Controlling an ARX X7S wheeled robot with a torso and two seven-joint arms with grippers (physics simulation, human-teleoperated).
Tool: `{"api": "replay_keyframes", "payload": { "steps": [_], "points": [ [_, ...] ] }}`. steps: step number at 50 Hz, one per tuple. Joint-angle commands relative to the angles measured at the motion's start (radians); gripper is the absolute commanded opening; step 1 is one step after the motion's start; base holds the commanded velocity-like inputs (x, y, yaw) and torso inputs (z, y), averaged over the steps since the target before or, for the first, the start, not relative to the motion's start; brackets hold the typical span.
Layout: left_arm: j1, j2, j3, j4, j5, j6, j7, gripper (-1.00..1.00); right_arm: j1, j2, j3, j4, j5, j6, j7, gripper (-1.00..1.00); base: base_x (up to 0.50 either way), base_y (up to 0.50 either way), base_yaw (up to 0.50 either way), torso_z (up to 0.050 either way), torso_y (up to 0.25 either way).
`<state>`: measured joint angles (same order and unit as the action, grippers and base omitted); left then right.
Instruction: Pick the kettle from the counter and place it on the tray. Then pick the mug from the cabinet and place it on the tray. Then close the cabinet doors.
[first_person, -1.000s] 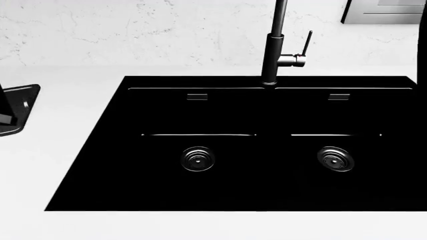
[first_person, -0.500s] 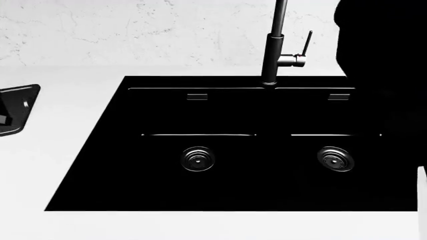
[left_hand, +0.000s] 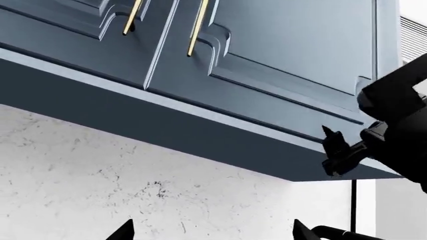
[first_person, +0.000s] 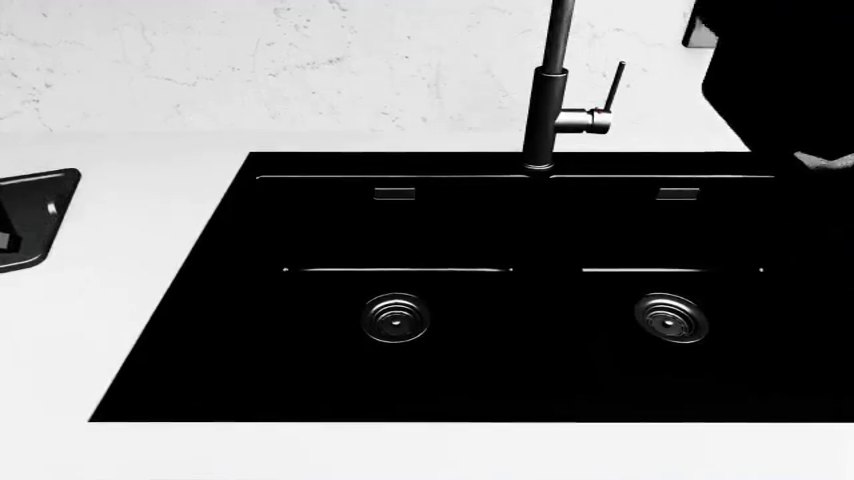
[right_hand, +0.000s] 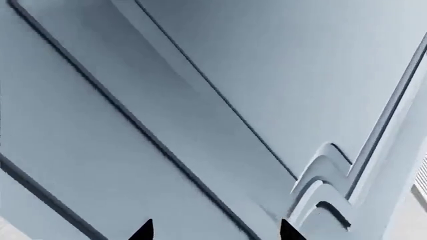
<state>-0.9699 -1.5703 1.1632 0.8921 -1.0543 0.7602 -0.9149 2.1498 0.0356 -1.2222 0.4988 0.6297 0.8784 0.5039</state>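
Two cabinet doors (left_hand: 220, 65) shut; right claw (right_hand: 213, 231) apparently close before panel.

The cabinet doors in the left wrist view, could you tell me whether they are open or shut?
Shut, as far as shown: both cabinet doors lie flush in one plane, meeting at a thin seam between their gold handles, with no interior visible.

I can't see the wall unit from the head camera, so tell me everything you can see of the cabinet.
The cabinet is a blue-grey wall unit with a painted look, seen from below in the left wrist view. Its two doors have raised framed panels and slim vertical gold bar handles beside the centre seam. The doors look flush with each other, apparently closed. It hangs above a white marbled wall. The right arm reaches up near its corner; contact is unclear.
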Motion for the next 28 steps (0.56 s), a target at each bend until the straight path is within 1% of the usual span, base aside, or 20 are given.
{"api": "replay_keyframes", "payload": {
  "steps": [1, 9, 16, 23, 28],
  "points": [
    [0.002, 0.0, -0.002, 0.001, 0.001, 0.0, 0.0, 1.0, 0.053, 0.159, 0.201, -0.063, 0.403, -0.016, 0.086, 1.0, 0.0, 0.0, 0.0, 0.0, 0.0],
    [-0.003, 0.0, -0.01, 0.012, -0.006, -0.013, 0.001, 1.0, 0.077, 0.313, 0.384, -0.448, 0.641, 0.104, 0.275, 1.0, 0.0, 0.0, 0.0, 0.0, 0.0],
    [-0.015, 0.004, -0.026, 0.027, -0.022, -0.039, 0.002, 1.0, 0.037, 0.446, 0.514, -0.7, 0.878, 0.165, 0.456, 1.0, 0.0, 0.0, 0.0, 0.0, 0.0],
    [-0.035, 0.007, -0.049, 0.044, -0.044, -0.075, 0.001, 1.0, -0.02, 0.599, 0.603, -0.94, 1.14, 0.169, 0.642, 1.0, 0.0, 0.0, 0.0, 0.0, 0.0],
    [-0.05, 0.018, -0.065, 0.059, -0.052, -0.109, -0.009, 1.0, -0.091, 0.733, 0.659, -1.14, 1.327, 0.105, 0.779, 1.0, 0.0, 0.0, 0.0, 0.0, 0.0]
  ]
}}
